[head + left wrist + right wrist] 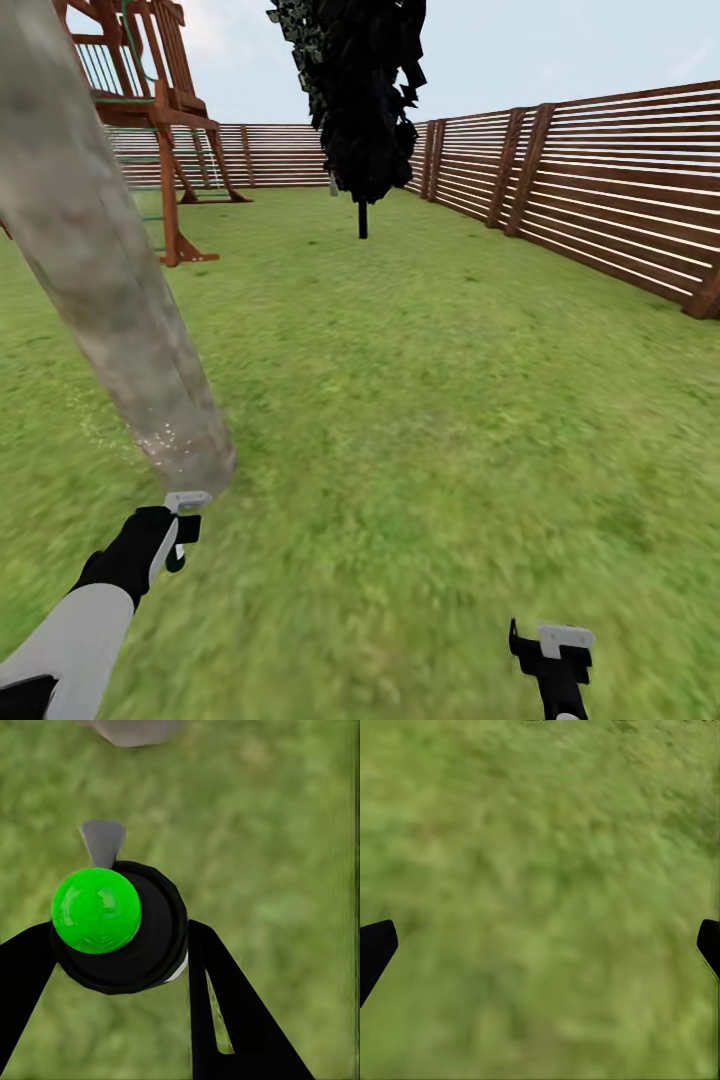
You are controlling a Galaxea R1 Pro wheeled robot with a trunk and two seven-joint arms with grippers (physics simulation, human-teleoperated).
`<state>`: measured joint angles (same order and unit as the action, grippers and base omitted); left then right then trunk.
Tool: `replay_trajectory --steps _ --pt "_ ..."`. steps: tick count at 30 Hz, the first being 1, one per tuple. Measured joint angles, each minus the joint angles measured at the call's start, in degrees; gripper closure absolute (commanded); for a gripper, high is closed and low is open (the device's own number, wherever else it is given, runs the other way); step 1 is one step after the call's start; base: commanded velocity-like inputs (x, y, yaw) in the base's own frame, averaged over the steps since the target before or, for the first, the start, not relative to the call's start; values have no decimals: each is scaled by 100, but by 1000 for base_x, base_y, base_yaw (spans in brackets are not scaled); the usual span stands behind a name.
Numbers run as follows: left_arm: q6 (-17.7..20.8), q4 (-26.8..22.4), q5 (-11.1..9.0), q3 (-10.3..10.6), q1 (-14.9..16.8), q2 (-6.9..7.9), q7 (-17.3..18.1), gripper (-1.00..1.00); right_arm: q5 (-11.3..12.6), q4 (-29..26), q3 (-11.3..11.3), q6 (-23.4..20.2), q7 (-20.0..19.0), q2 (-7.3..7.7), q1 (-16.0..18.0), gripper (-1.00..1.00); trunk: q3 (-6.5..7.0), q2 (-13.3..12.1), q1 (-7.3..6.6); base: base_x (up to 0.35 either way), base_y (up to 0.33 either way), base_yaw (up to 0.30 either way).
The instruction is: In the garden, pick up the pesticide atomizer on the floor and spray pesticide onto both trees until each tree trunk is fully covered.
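A thick beige-grey tree trunk (100,270) slants across the left of the head view, its foot on the grass just ahead of my left hand. Fine white specks of pesticide (160,438) dot the trunk's lowest part and the grass beside it. My left gripper (180,530) is shut on the pesticide atomizer (188,499), whose pale nozzle points at the trunk's foot. In the left wrist view the atomizer (120,926) is a black round body with a bright green ball and a grey nozzle, held between the black fingers (217,1005). My right gripper (552,648) hangs open over bare grass, low on the right.
A near-black column-shaped tree (362,90) stands mid-lawn ahead. A red-brown wooden play frame (165,120) is behind the trunk at the far left. The slatted brown fence (600,180) runs along the right side and back. Open lawn (430,400) lies between.
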<state>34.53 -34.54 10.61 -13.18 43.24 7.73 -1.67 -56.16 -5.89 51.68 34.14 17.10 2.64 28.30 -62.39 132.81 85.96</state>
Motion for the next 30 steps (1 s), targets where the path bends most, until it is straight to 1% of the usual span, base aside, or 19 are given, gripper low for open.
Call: replay_trajectory --steps 4,7,10,14,20,25,28,29,30 --pt "-8 0 0 0 0 17 -8 100 0 0 0 0 4 0 0 -100 0 0 0 221 -211 231" --pt "-114 0 3 -7 -5 24 -9 100 0 -1 0 -1 4 0 0 -100 0 0 0 235 -194 274" --pt "-129 0 6 -21 -5 49 -9 100 0 -2 0 -2 2 0 0 -100 0 0 0 237 -190 277" --pt "-139 -7 -14 -44 -68 54 -9 100 0 -1 0 0 1 0 0 -100 0 0 0 205 -209 277" --pt "-138 -43 -23 -44 -70 34 -9 100 0 0 0 -4 0 0 0 -100 0 0 0 29 -270 277" --pt "-143 -88 -47 -25 -69 27 71 100 1 -4 1 1 -2 0 0 -100 0 0 0 0 -48 277" --pt "-74 -159 -32 21 40 -47 90 100 1 -6 1 -3 -3 0 0 -100 0 0 0 0 -2 269" --pt "-48 -261 -29 26 141 -67 93 100 1 -8 1 -2 -4 0 2 -100 1 0 0 0 0 112" --pt "-13 -340 -30 27 318 -85 97 100 1 -8 1 0 -2 0 1 -100 1 0 0 0 0 46"
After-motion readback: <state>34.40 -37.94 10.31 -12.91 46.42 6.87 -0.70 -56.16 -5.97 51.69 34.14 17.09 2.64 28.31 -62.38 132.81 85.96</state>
